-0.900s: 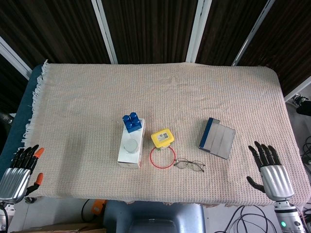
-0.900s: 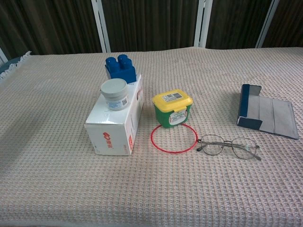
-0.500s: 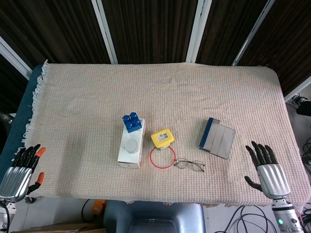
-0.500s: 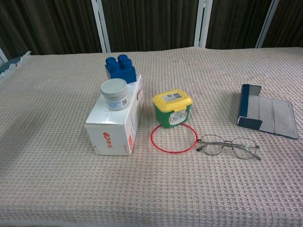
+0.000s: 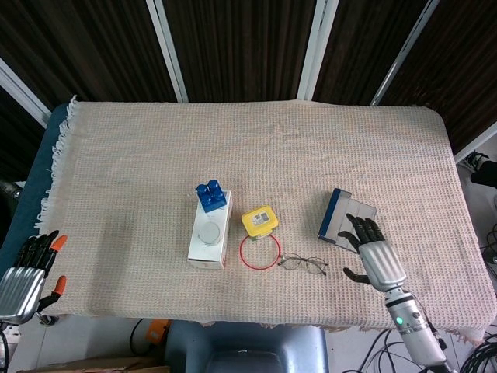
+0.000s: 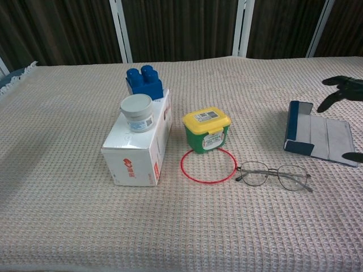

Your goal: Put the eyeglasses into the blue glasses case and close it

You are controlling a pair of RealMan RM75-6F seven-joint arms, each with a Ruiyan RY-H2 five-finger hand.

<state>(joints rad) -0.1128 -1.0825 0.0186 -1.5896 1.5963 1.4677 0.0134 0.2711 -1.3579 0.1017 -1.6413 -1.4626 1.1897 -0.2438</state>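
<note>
A beige waffle-weave cloth covers the surface (image 5: 256, 148), and on it, left of centre, lies a white rectangular cardboard box (image 6: 139, 144) with a round grey-lidded jar (image 6: 137, 112) on top and a blue toy building block (image 6: 144, 81) at its far end. Toward the right sits the blue glasses case (image 6: 319, 133), lying open with its grey lining up. The right hand (image 5: 374, 252) hovers over the case's near edge – fingers spread, holding nothing. The left hand (image 5: 29, 273) hangs off the surface's near-left corner, fingers apart and empty. Near the box stands a small green tub with a yellow lid (image 6: 207, 130); just in front of it lies a thin red ring (image 6: 208, 165). The thin wire-framed eyeglasses (image 6: 274, 174) rest folded on the cloth – just right of the ring, near the case
</note>
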